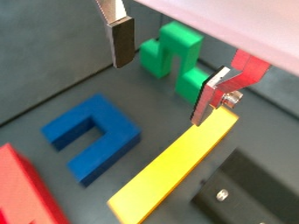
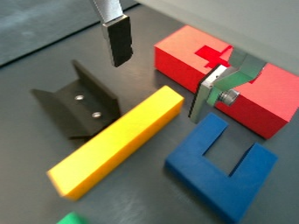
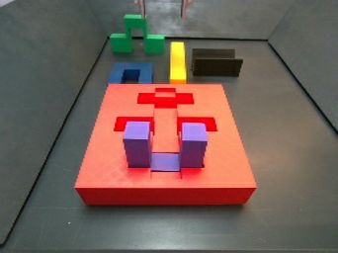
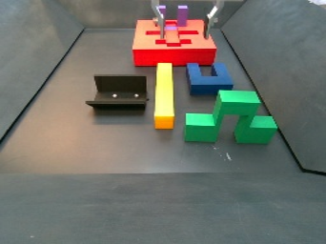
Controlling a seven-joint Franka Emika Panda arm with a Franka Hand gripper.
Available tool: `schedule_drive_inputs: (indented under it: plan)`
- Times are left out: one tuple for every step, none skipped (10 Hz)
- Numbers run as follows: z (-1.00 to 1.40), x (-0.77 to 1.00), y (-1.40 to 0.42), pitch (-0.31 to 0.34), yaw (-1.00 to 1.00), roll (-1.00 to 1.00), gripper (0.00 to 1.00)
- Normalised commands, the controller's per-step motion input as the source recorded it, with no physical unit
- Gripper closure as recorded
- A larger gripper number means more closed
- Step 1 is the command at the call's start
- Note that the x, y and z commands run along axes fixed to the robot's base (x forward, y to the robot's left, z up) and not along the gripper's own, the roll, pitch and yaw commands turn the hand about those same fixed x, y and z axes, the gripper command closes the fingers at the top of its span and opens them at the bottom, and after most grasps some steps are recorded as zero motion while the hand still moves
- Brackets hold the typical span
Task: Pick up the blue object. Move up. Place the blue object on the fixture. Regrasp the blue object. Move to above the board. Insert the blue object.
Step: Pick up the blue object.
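Blue object [image 2: 222, 163] flat on floor, prongs towards the board [image 2: 274, 101], gripper [image 2: 163, 66] above, jaws wide, empty, arm cropped

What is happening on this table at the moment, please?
A single robot arm is at work, and nothing is held yet. Its gripper hangs open above the floor, over the yellow bar, with only air between the fingers. The blue object lies flat on the floor beside that bar, near the red board. The black fixture stands empty on the bar's other side. A purple block already sits in the board, and a green block lies apart.
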Motion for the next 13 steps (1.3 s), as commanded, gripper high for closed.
schedule_drive_inputs:
  plan:
    - [-0.56, -0.03, -0.59, -0.204, 0.07, -0.13, 0.00]
    - [-0.51, -0.16, -0.55, -0.219, 0.11, -0.14, 0.00]
    - [-0.50, -0.15, -0.53, -0.237, 0.13, -0.14, 0.00]
    - [-0.57, -0.01, -0.51, -0.214, 0.11, -0.11, 0.00]
    - [-0.59, -0.13, -0.52, -0.231, 0.07, -0.07, 0.00]
    - [-0.56, -0.26, -0.46, -0.229, 0.04, -0.04, 0.00]
    - [-0.54, -0.18, -0.34, -0.191, 0.04, -0.01, 0.00]
    - [-0.45, -0.16, -0.23, -0.204, 0.04, -0.03, 0.00]
    - [-0.27, -0.22, -0.09, -0.193, 0.03, -0.03, 0.00]
    - [-0.11, -0.15, 0.00, -0.104, 0.05, 0.00, 0.00]
    - [-0.09, -0.13, 0.00, -0.071, 0.00, 0.00, 0.00]
    - [-0.09, -0.28, 0.00, -0.100, 0.00, 0.00, 0.00]
    - [-0.16, -0.19, 0.00, -0.103, 0.00, -0.01, 0.00]
